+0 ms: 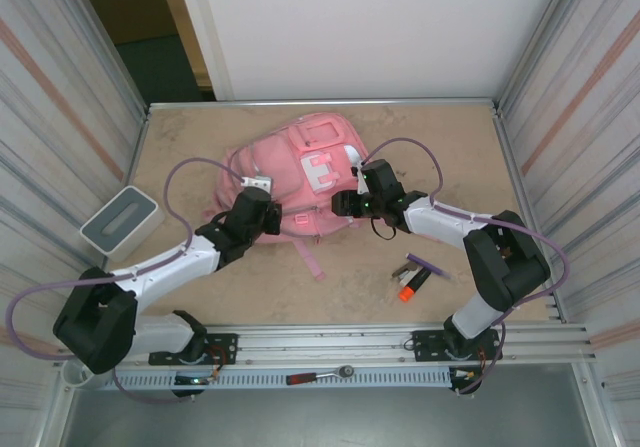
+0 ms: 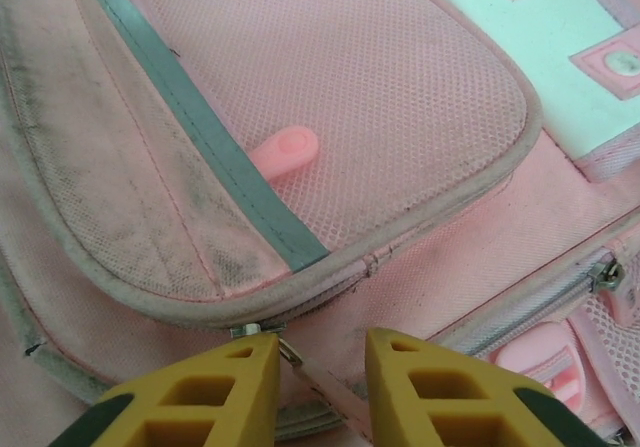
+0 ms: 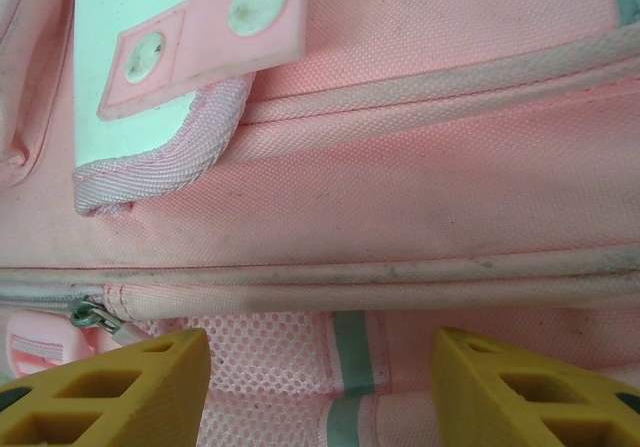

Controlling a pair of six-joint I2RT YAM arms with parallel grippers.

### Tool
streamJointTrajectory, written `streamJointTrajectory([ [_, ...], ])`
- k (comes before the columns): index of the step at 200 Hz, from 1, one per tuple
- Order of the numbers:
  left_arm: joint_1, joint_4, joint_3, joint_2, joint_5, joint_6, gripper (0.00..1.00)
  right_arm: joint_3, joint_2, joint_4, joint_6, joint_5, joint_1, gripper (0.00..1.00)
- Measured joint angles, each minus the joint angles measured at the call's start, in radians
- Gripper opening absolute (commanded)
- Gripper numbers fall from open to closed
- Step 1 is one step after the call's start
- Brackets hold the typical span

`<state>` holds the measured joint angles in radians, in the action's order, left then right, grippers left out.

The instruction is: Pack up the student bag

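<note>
The student bag (image 1: pixel 300 167), a large pink backpack, lies flat in the middle of the table. My left gripper (image 1: pixel 262 210) is at its near left edge and stands open. In the left wrist view the yellow fingers (image 2: pixel 225 387) straddle a metal zip slider and its pink pull strap (image 2: pixel 325 385) below a mesh front pocket (image 2: pixel 330 77); the strap lies close to the left finger. My right gripper (image 1: pixel 345 204) is at the bag's near right side, open wide over a mesh side pocket (image 3: pixel 270 367) with a green stripe. Another zip slider (image 3: pixel 92 316) sits by its left finger.
A small grey-white box (image 1: pixel 122 219) stands at the table's left edge. Pens and an orange-capped marker (image 1: pixel 415 277) lie on the table to the right of the bag. A ratchet tool (image 1: pixel 320 375) rests on the front rail. Metal walls enclose both sides.
</note>
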<state>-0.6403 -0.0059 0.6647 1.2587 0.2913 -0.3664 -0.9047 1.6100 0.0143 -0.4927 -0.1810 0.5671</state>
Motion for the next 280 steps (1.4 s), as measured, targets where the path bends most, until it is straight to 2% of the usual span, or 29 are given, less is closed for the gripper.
streamJointTrajectory([
  [48, 0.006, 0.015, -0.014, 0.008, -0.030, -0.013, 0.38, 0.000, 0.000, -0.002, 0.000, 0.001, 0.000, 0.59],
  [83, 0.006, 0.016, -0.024, 0.028, -0.035, -0.021, 0.40, 0.000, 0.000, -0.008, 0.000, 0.001, 0.000, 0.59],
  [132, 0.006, 0.015, -0.029, 0.030, -0.032, -0.021, 0.24, 0.000, 0.000, -0.008, 0.000, 0.001, 0.000, 0.59],
  [146, 0.008, 0.015, -0.039, 0.025, -0.030, -0.022, 0.15, 0.000, 0.000, -0.008, 0.000, 0.001, 0.000, 0.59],
  [169, 0.013, 0.014, -0.056, 0.004, -0.030, -0.019, 0.11, 0.000, 0.000, -0.013, 0.000, 0.001, 0.000, 0.59],
  [200, 0.013, 0.010, -0.057, -0.019, -0.039, -0.011, 0.00, 0.000, -0.018, -0.036, -0.005, 0.009, -0.006, 0.61],
  [237, 0.013, 0.004, -0.057, -0.042, -0.118, -0.007, 0.00, 0.000, -0.070, -0.075, -0.079, 0.045, -0.007, 0.70],
  [280, 0.013, -0.003, -0.057, -0.042, -0.221, 0.003, 0.00, 0.001, -0.077, -0.050, -0.293, 0.097, -0.019, 0.73],
])
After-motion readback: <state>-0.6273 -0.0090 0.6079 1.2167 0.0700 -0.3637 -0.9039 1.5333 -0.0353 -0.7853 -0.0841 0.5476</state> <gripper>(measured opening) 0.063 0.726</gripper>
